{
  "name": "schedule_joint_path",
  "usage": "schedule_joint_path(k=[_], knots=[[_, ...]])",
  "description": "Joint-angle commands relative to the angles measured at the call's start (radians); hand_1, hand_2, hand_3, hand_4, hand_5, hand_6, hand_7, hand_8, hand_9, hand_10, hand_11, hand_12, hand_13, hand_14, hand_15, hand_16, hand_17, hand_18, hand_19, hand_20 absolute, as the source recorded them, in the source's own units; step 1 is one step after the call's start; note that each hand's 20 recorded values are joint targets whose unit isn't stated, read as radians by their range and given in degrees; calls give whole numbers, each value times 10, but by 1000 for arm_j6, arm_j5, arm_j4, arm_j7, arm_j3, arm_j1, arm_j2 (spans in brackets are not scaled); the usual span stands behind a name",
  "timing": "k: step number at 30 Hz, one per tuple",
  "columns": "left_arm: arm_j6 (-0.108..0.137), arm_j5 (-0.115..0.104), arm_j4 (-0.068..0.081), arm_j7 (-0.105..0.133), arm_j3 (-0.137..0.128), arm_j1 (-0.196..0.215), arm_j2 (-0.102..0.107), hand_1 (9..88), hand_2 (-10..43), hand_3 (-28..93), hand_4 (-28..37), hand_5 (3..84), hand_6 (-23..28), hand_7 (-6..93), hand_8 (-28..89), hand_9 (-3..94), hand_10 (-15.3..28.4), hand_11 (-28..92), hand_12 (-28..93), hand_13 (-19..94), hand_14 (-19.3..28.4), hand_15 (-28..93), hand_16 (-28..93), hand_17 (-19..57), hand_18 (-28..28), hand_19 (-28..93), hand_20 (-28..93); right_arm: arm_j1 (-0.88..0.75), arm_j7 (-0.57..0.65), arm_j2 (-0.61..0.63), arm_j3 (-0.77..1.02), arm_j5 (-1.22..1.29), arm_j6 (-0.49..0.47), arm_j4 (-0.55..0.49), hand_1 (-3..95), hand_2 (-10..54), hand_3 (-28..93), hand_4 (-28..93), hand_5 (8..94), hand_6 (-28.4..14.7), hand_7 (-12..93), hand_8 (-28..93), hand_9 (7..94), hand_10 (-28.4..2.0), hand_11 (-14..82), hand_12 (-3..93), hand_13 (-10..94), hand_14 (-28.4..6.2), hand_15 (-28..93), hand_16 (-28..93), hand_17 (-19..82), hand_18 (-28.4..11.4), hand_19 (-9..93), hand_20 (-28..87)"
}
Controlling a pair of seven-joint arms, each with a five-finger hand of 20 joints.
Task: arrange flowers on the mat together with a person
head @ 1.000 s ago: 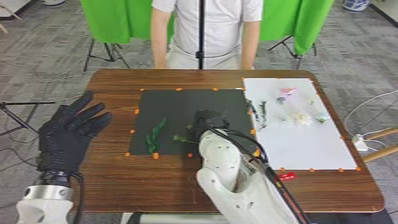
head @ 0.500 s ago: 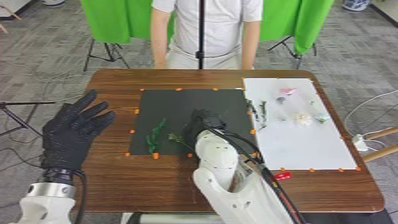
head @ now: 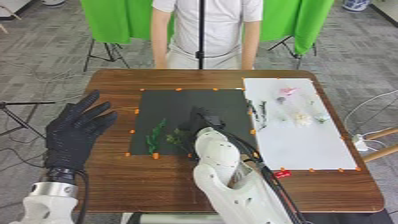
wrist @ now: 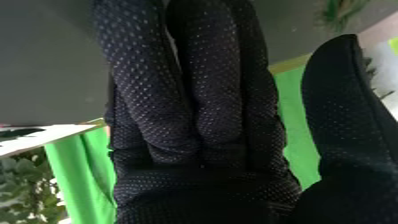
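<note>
right hand [head: 206, 119] over the black mat [head: 173, 100], fingers pretty straight, thumb apart | left hand [head: 75, 135] open beside it | green sprigs [head: 155, 137] on black, pale flowers [head: 303, 119] on the white sheet [head: 306, 150]

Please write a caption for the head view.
Robot's right hand over a dark mat with green sprigs; flowers on a white sheet.

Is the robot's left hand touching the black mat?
Apart. The head view shows a strip of brown table between the left hand and the near side edge of the black mat.
</note>
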Motion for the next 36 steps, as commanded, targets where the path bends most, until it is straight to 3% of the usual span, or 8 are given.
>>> schedule_joint_path(k=[1, 13, 22, 26, 28, 31, 34, 36], knots=[[3, -6, 7, 4, 6, 7, 2, 222, 100, 751, -281, 390, 119, 101, -83, 374, 233, 251, 96, 340, 284, 537, -134, 4, 284, 844, -283, 8, 0, -11, -5, 18, 63, -9, 386, 0, 541, -283, 855, -16, 118, -133, 937, -110, 268, 148, 884, -123, 436, 140, 332, -194, 890, -195], [23, -13, -9, 37, -3, 42, 4, 221, 99, 753, -280, 390, 119, 101, -83, 375, 234, 251, 97, 339, 284, 538, -134, 3, 284, 844, -283, -2, -9, 19, 49, 145, 107, -128, 354, 7, 552, -283, 839, -18, 112, -129, 937, -118, 251, 153, 881, -124, 427, 153, 321, -209, 895, -183], [46, -24, -20, 90, -13, 78, 9, 220, 100, 751, -282, 391, 119, 101, -83, 378, 234, 254, 98, 339, 284, 537, -134, 2, 284, 843, -283, -103, -27, 74, 322, 710, 152, -346, 283, 28, 630, -283, 779, -35, 102, -118, 885, -153, 237, 165, 771, -152, 515, 128, 232, -211, 867, -147], [50, -23, -26, 98, -24, 102, 7, 217, 100, 751, -282, 392, 120, 101, -83, 380, 234, 256, 98, 337, 284, 536, -133, 0, 284, 842, -283, -187, -67, 75, 484, 972, 133, -403, 267, 28, 653, -283, 727, -42, 109, -118, 820, -171, 241, 156, 697, -165, 543, 100, 187, -202, 812, -77], [61, -20, -27, 119, -15, 113, 11, 214, 100, 751, -282, 392, 119, 100, -83, 381, 233, 255, 98, 335, 284, 534, -133, 0, 284, 841, -283, -237, -113, 64, 576, 1162, 110, -411, 256, 30, 668, -283, 698, -42, 112, -118, 783, -178, 240, 144, 660, -172, 547, 81, 168, -198, 768, -18], [30, -7, -19, 122, -15, 114, 8, 209, 101, 749, -283, 391, 116, 98, -84, 379, 231, 248, 94, 330, 284, 522, -134, -10, 284, 819, -283, -320, -213, 68, 684, 1376, 70, -417, 233, 45, 702, -283, 633, -40, 116, -123, 694, -185, 214, 129, 580, -192, 513, 67, 122, -198, 685, 53], [28, 6, -15, 142, -7, 119, 8, 199, 101, 746, -283, 384, 105, 92, -85, 374, 221, 231, 91, 322, 284, 501, -130, -29, 284, 778, -279, -399, -277, 75, 750, 1474, 57, -431, 211, 54, 730, -283, 579, -28, 113, -122, 620, -188, 176, 118, 525, -206, 465, 64, 91, -196, 620, 72], [9, 27, -10, 133, -9, 121, 1, 193, 99, 748, -283, 375, 93, 88, -87, 369, 214, 216, 94, 312, 284, 482, -113, -44, 284, 738, -234, -449, -302, 70, 789, 1534, 50, -440, 200, 59, 740, -283, 555, -22, 114, -122, 589, -186, 158, 114, 498, -210, 433, 68, 79, -197, 587, 88]])
